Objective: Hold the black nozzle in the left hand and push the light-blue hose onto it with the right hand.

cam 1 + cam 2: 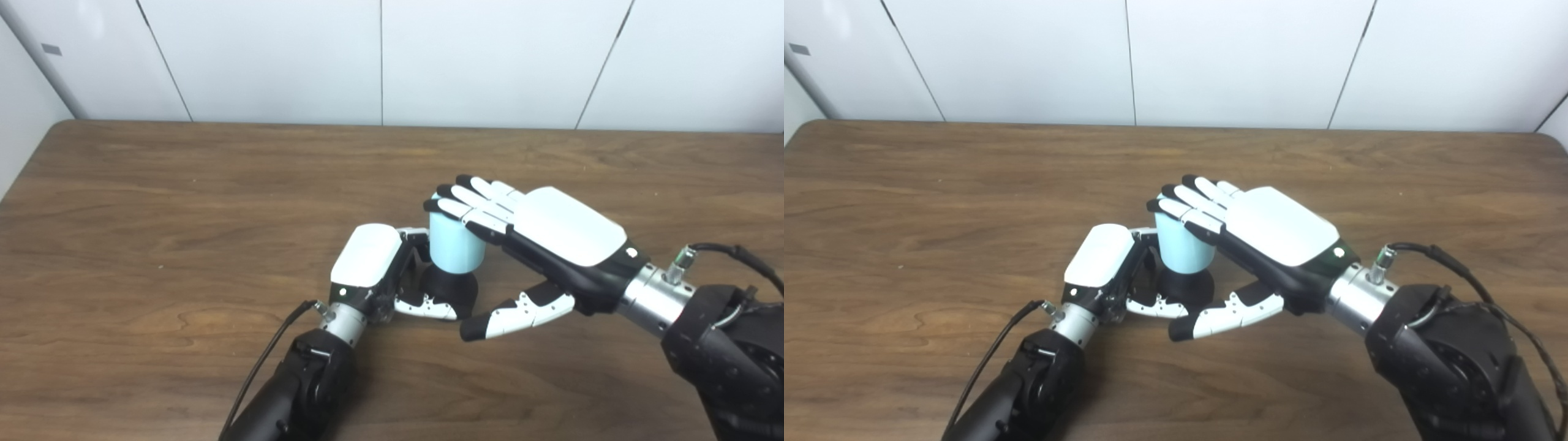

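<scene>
Black plastic at the base, pale blue above: the black nozzle (449, 288) stands upright on the wooden counter (184, 184) at mid-picture, with the light-blue hose (454, 248) already seated on its top; the join looks closed, though whether it is fully home cannot be told from these views.

Left robot hand (392, 269): at 9 o'clock of the nozzle; fingers curled round the black base, thumb passing in front of it at 6 o'clock; it has hold of the nozzle.

Right robot hand (1249, 245): at 3 o'clock of the hose; fingers (1188, 205) extended flat and lying across the hose's top rim and upper side; thumb (1222, 316) spread well apart below, near the counter, touching nothing visible; it grips nothing, it presses or rests only.

Progress, as judged: holding step done; mating largely done; what remains is likely a last downward press and release.

Appearance of the hose: a short, wide, smooth cylinder, matt, upright, undistorted; the nozzle flares wider beneath it; its rim is partly hidden by the fingers.
</scene>
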`<action>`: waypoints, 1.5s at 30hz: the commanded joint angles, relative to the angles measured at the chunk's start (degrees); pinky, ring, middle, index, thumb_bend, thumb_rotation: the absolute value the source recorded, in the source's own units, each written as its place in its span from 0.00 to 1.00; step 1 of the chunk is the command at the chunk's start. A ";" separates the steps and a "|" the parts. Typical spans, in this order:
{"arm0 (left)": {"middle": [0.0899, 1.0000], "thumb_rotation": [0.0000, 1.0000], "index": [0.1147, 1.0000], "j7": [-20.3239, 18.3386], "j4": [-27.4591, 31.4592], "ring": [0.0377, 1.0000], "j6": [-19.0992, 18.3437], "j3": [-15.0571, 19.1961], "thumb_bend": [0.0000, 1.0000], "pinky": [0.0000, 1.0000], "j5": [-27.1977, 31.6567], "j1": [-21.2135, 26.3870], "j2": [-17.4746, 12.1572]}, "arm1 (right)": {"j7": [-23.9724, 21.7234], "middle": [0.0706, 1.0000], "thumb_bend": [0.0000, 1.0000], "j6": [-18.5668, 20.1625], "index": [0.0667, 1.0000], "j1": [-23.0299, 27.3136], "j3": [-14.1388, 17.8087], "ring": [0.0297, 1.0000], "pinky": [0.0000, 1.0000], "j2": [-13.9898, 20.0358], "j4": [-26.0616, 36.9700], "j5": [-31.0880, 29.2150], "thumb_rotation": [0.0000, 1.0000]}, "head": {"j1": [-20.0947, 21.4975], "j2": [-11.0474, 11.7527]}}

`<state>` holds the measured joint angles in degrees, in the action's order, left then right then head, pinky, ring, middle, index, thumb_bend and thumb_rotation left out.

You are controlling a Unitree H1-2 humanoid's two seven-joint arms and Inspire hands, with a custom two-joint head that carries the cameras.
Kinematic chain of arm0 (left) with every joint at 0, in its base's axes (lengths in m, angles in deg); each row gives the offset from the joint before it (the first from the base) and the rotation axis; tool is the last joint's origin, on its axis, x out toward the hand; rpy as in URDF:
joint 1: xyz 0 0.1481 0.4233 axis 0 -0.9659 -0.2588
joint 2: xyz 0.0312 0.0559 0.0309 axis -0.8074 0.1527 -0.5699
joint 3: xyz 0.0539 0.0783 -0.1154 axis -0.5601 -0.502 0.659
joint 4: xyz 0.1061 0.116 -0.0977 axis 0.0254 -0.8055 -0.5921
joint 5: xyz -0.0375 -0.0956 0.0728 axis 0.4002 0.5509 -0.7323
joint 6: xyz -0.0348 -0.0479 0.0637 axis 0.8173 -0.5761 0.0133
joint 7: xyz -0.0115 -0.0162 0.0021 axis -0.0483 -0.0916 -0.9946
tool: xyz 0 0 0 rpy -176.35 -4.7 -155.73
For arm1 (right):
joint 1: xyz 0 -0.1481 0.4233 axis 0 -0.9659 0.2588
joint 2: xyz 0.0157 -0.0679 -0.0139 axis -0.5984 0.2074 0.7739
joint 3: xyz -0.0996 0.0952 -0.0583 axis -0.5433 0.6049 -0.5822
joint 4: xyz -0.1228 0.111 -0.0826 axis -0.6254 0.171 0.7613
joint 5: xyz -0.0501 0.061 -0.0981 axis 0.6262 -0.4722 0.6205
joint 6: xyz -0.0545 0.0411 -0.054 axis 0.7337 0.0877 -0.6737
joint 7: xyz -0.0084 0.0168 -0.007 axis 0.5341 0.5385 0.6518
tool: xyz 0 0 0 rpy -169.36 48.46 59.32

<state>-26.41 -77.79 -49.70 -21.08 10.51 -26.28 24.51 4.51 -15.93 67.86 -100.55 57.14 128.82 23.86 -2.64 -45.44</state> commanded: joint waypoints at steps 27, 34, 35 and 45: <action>0.47 0.00 0.43 -13.66 -4.10 0.47 -6.40 -2.62 0.48 0.36 -1.21 -6.74 -3.20 | 0.53 0.96 0.66 -1.16 0.93 -7.07 -0.35 1.00 0.99 1.11 2.36 2.17 1.00 | 0.55 -1.14; 0.43 0.00 0.43 -13.76 -3.77 0.47 -6.24 -2.74 0.48 0.37 -1.41 -6.87 -3.42 | 1.75 0.96 0.66 -1.72 0.93 -8.11 -1.03 1.00 0.98 0.92 1.55 2.86 1.00 | 0.45 -1.22; 0.43 0.00 0.43 -13.67 -3.76 0.47 -6.16 -2.75 0.48 0.37 -1.43 -6.88 -3.42 | 1.85 0.96 0.66 -1.58 0.93 -8.32 -1.05 1.00 0.98 0.87 1.47 2.74 1.00 | 0.42 -1.32; 0.42 0.00 0.43 -13.25 -4.02 0.45 -5.93 -2.77 0.48 0.35 -1.48 -6.96 -3.25 | 2.39 0.96 0.65 -2.44 0.94 -9.70 -3.31 1.00 0.98 0.95 -0.49 3.19 0.98 | 0.25 -1.35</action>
<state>-28.70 -76.19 -50.22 -21.04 9.78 -26.64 23.97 10.45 -17.55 60.22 -102.14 56.94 130.42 26.53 -2.29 -46.76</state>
